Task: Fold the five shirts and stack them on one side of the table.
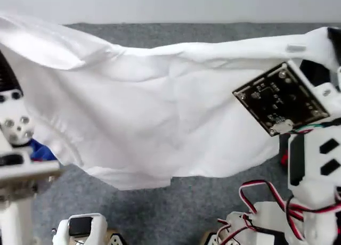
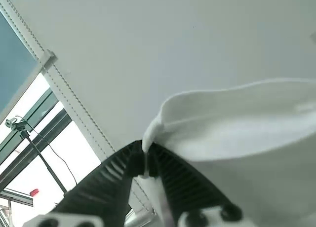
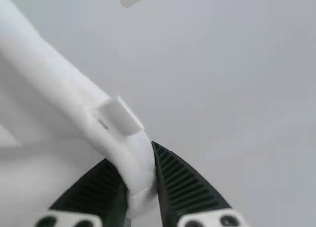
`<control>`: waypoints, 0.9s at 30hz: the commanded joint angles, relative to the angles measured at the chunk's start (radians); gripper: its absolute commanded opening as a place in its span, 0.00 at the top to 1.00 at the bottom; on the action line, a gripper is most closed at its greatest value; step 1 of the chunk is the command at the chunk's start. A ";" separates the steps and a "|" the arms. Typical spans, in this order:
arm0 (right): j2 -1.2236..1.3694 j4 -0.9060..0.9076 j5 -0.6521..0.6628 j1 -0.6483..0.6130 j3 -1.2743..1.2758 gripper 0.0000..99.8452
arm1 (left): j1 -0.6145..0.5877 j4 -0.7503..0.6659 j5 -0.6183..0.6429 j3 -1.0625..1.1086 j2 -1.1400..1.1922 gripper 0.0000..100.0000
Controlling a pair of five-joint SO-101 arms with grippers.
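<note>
Grey matting (image 1: 213, 202) covers the table. It is exposed as a band along the far side and as a wider strip on the near side, between the two arm bases.

1. Suspended load. One white shirt (image 1: 160, 112) hangs spread between the arms, raised above the surface. It screens the whole middle of the table, so whatever lies beneath it cannot be determined. The upper edge runs roughly level from arm to arm. The lower edge sags in an uneven curve, and whether it touches the matting cannot be told. At the left, the fabric is cut off by the frame edge.

2. Grips.
- The left gripper (image 2: 146, 160) has its jaws drawn to a narrow slit, pinching a folded corner of the fabric. A window (image 2: 29, 153) and a pale ceiling lie behind it.
- The right gripper (image 3: 143, 175) has its jaws nearly together, clamped on a thick rolled hem just beside a sewn label (image 3: 116, 116). The cloth fills the gap between the pads.

3. Obstructions.
- A circuit board (image 1: 281, 98) on the right arm stands in front of the shirt's right side.
- A blue item (image 1: 43, 150) shows at the lower left edge of the shirt, beside the left arm, and is mostly hidden.
- A red patch (image 1: 284, 160) beside the right arm is too small to identify.
- Looped wires (image 1: 266, 194) lie near the right base.
</note>
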 commanded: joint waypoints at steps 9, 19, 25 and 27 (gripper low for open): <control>-0.225 0.038 0.009 0.140 0.133 0.99 | -0.014 0.167 -0.009 -0.312 -0.005 0.99; -0.351 0.022 0.138 0.159 0.557 0.99 | -0.014 0.236 -0.117 -0.229 0.032 0.99; -0.222 -0.047 0.150 -0.004 0.885 0.99 | -0.006 0.218 -0.167 0.108 0.153 0.99; -0.151 -0.122 0.150 -0.038 1.010 0.99 | -0.006 0.129 -0.164 0.234 0.226 0.99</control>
